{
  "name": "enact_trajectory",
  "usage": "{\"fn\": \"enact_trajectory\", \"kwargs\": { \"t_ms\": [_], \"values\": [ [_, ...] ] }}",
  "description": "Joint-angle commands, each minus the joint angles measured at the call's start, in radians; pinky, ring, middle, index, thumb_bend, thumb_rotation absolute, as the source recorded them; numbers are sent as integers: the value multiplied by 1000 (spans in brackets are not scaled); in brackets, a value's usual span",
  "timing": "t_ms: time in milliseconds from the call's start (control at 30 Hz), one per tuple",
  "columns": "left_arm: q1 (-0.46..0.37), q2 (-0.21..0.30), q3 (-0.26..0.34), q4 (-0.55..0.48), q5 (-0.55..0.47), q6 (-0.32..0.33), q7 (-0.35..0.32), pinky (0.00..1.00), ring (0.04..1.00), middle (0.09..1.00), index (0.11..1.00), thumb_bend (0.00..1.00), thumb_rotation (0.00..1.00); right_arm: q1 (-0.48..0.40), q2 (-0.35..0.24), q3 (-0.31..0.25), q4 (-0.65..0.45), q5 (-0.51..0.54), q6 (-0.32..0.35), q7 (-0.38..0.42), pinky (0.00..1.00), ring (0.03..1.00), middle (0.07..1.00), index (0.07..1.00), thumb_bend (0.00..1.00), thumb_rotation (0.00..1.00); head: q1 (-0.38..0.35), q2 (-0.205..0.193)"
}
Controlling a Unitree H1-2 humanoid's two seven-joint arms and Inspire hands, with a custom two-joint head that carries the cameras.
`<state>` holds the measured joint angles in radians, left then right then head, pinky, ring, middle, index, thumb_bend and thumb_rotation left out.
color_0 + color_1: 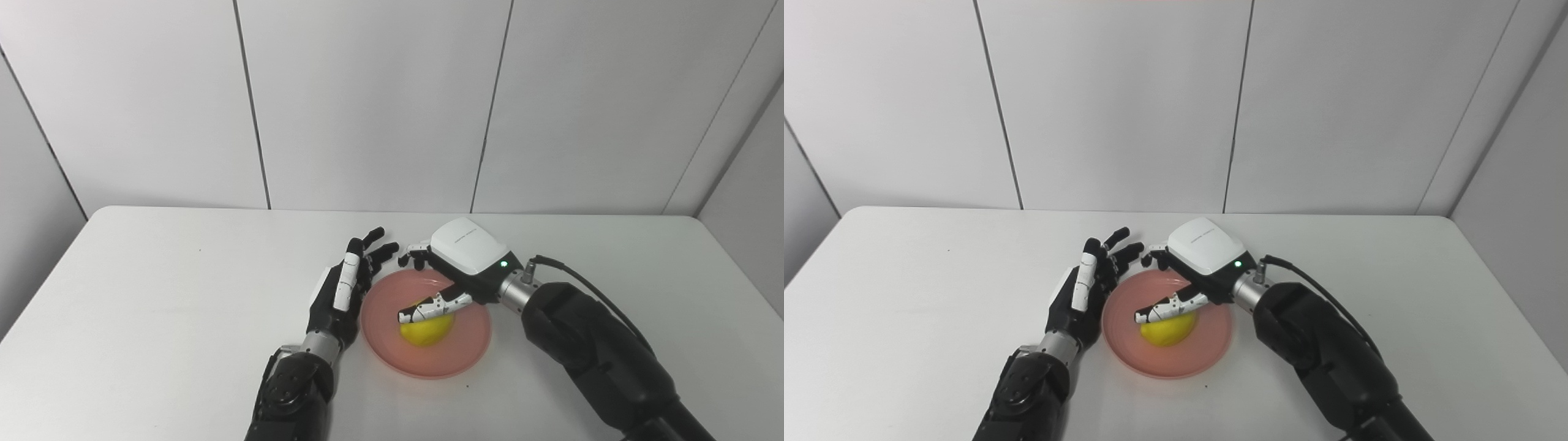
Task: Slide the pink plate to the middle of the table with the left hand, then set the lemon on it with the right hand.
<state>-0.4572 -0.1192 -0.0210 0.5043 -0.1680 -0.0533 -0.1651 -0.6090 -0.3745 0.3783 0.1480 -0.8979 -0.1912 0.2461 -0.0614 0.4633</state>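
- Plate [425, 358] pink, flat on the desk [153, 294], near the middle, a little toward the near edge; sliding step judged done
- Lemon [427, 331] on the plate, slightly nearer than its centre, apparently resting on the surface
- Right robot hand [447, 275] low over the plate's far half; thumb laid across the lemon's top, touching or nearly so; other fingers curled at the far rim; cannot tell whether gripping the lemon or already letting go
- Left robot hand [343, 288] just beside the plate's left rim, open, fingers spread and pointing away, holding nothing; contact with the rim not clear
- Placement judged nearly complete; release and withdrawal remaining
- Risk: thumb dragging the lemon on lift-off, rolling it toward the rim or off the plate; cause, a sideways pull rather than a straight rise
- Risk: curled fingers catching the far rim, tipping or shifting the plate
- Risk: left robot hand nudging the plate off-centre while retreating, given the closeness to the rim
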Motion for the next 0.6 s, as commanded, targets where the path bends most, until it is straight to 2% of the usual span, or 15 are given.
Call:
{"fn": "enact_trajectory", "kwargs": {
  "t_ms": [0, 67, 200, 367, 400, 500, 567],
  "values": [
    [51, 8, 12, 50, 6, 75, 27, 1000, 899, 799, 850, 886, 924, -30, -13, -47, -33, 57, -16, -48, 484, 582, 640, 673, 1000, 1000, -1, 1],
    [51, 6, 15, 50, 9, 70, 35, 1000, 895, 801, 855, 880, 925, -19, -12, -73, -34, 100, -13, -51, 476, 566, 627, 675, 1000, 1000, 2, 2],
    [55, -3, 26, 45, 26, 42, 75, 958, 858, 783, 832, 861, 915, 18, -3, -142, -42, 218, 18, -37, 511, 608, 666, 690, 1000, 1000, 3, 5],
    [52, -7, 44, 55, 46, -11, 120, 969, 852, 806, 841, 844, 939, 69, 21, -209, -52, 351, 69, -20, 536, 634, 688, 713, 913, 1000, -4, 3],
    [50, -6, 51, 58, 50, -20, 132, 971, 852, 809, 847, 842, 943, 83, 36, -233, -53, 401, 100, -13, 539, 637, 689, 714, 907, 1000, -3, 1],
    [47, -4, 63, 63, 62, -42, 159, 975, 876, 851, 868, 853, 971, 116, 79, -295, -54, 523, 157, -15, 633, 704, 729, 732, 914, 1000, 2, 2],
    [44, -1, 73, 70, 53, -68, 162, 995, 908, 890, 893, 851, 985, 140, 117, -342, -33, 608, 156, -38, 686, 743, 752, 743, 887, 1000, 1, 2]
  ]
}}
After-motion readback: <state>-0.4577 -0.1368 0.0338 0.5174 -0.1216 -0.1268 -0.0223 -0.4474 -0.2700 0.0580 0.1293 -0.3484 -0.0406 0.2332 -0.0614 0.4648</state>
